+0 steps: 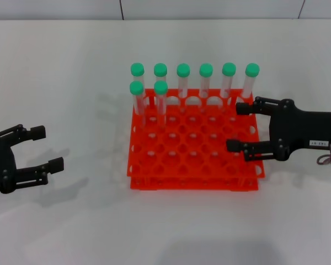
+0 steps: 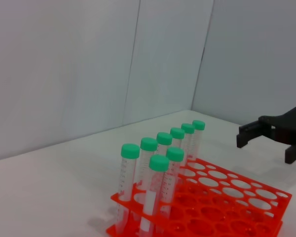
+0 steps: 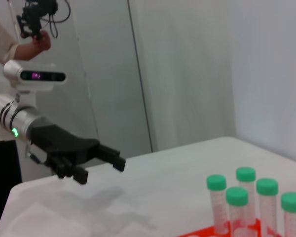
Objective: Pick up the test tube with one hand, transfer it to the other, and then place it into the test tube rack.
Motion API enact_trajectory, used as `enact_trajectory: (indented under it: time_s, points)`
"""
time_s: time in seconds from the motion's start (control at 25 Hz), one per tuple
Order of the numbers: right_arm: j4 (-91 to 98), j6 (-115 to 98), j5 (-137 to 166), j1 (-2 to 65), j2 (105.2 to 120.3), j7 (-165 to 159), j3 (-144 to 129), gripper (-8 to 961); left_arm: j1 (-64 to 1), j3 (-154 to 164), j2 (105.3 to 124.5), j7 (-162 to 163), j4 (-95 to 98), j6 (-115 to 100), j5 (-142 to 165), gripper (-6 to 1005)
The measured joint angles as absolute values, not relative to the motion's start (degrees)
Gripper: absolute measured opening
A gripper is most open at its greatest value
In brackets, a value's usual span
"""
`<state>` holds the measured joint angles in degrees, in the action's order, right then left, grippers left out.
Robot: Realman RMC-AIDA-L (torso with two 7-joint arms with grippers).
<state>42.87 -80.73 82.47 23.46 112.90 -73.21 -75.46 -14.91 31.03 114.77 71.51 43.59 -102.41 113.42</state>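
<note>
The orange-red test tube rack (image 1: 193, 165) stands at the table's middle. Several clear test tubes with green caps (image 1: 160, 88) stand upright in its two far rows; I cannot tell the task's tube from the others. No tube lies on the table or sits in a gripper. My left gripper (image 1: 47, 147) is open and empty, low over the table well left of the rack. My right gripper (image 1: 238, 127), with the white label, is open and empty over the rack's right edge. The left wrist view shows the rack (image 2: 237, 197), the tubes (image 2: 158, 168) and the right gripper (image 2: 266, 145) farther off.
The right wrist view shows the left gripper (image 3: 97, 168), tube caps (image 3: 237, 196) and a person's hand (image 3: 34, 44) behind the table. White table (image 1: 71, 66) and grey wall panels surround the rack.
</note>
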Motion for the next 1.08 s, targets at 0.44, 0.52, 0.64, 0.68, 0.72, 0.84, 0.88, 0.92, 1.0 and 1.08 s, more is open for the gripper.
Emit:
enact_trajectory:
  time_s: [0.44,0.52,0.64,0.68,0.72,0.84,0.88,0.92,1.0,1.08]
  points:
    - [42.72,-80.76,85.17,23.91,113.34,-73.83,-75.5,876,-15.7,31.03,114.66,71.54,43.59,-102.74,114.32,893]
    - [42.71,-80.83,85.35,23.91,113.14,-73.9,-75.62,876,-16.03,31.03,114.66,71.55,43.59,-102.79,114.59,893]
    - [42.7,-81.06,86.43,24.0,112.99,-74.29,-75.47,875,-16.71,31.02,114.59,71.55,43.59,-103.51,115.46,893]
    - [42.61,-81.07,86.59,24.12,112.98,-74.34,-75.45,875,-16.92,31.03,114.54,71.55,43.59,-103.85,115.75,893]
    - [42.51,-81.07,86.7,24.22,112.95,-74.37,-75.44,875,-17.18,31.03,114.46,71.55,43.59,-104.2,116.01,893]
    - [42.01,-81.08,86.77,24.62,112.8,-74.55,-75.41,875,-17.61,31.03,114.19,71.72,43.59,-104.46,116.27,893]
    - [42.0,-81.09,86.79,24.64,112.8,-74.57,-75.4,876,-17.7,31.02,114.11,71.81,43.57,-104.49,116.31,893]
    - [41.99,-81.1,86.83,24.65,112.79,-74.59,-75.39,876,-17.77,31.02,114.06,71.92,43.54,-104.54,116.34,893]
    - [41.99,-81.11,86.91,24.65,112.77,-74.6,-75.38,876,-17.87,31.03,113.99,72.06,43.53,-104.67,116.42,893]
    - [41.98,-81.12,86.95,24.65,112.71,-74.61,-75.36,876,-17.93,31.07,113.97,72.07,43.51,-104.74,116.61,893]
